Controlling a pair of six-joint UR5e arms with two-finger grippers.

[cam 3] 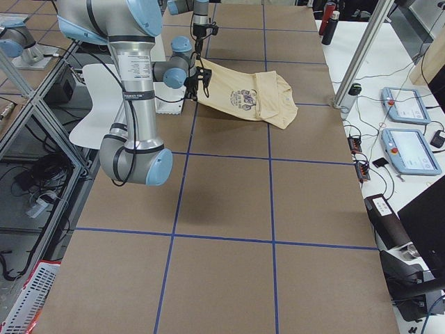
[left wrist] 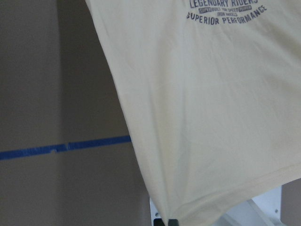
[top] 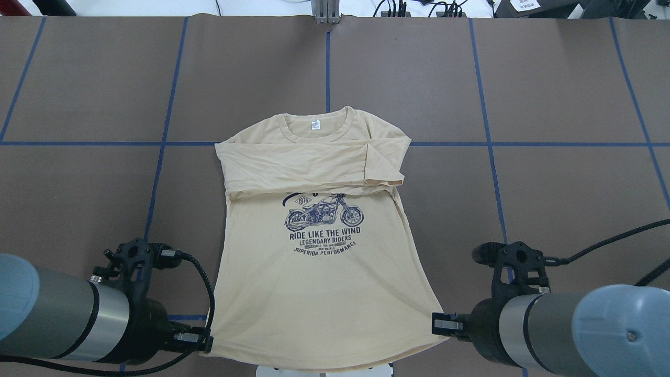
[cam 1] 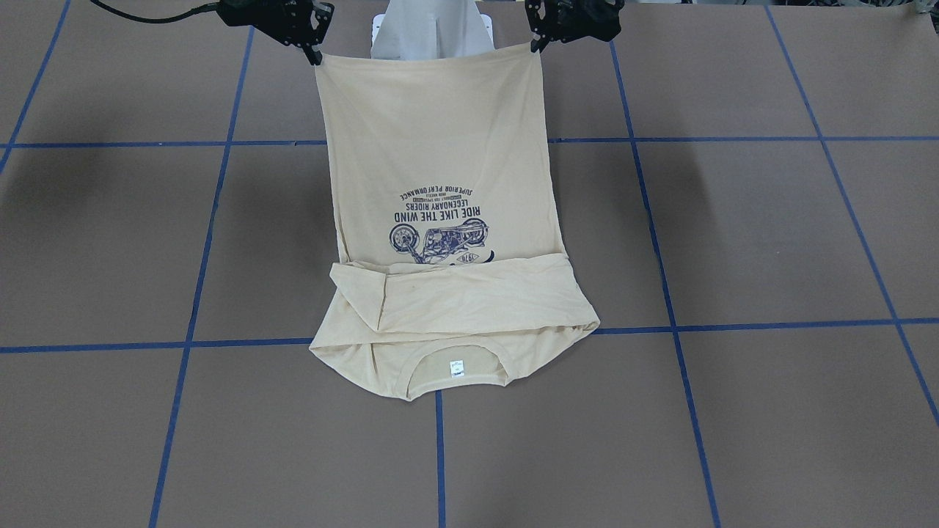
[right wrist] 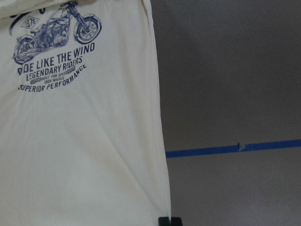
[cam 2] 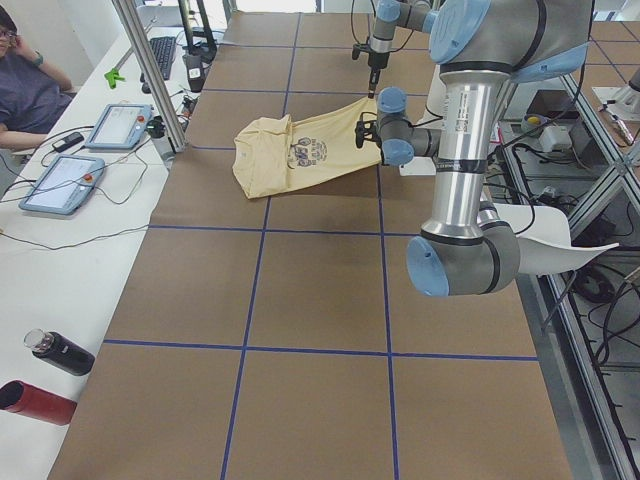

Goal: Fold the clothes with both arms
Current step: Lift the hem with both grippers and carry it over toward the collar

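Left arm (top: 57, 314): nearest the overhead lens, a silver-grey tube with a light-blue cap, entering at 8 o'clock.
Left gripper (top: 205, 343): black; fingers pinched on the T-shirt's hem corner at its 7 o'clock.
T-shirt (top: 324, 293): one item, pale cream-yellow, at mid-desk between the two arms, print side up. The hem at 6 o'clock is held stretched and raised off the desk (top: 549, 199). The cloth slopes down to the collar end at 12 o'clock, which lies flat. Sleeves (top: 309, 167) are folded across the chest and cover the top of the navy motorcycle print (top: 324, 225). A white neck label (top: 315, 124) sits inside the collar.
Right gripper (top: 438, 324): black; fingers closed on the hem corner at 5 o'clock.
Right arm (top: 586, 330): same build, entering at 4 o'clock.
Desk: brown, gridded with blue tape lines (top: 487, 131).
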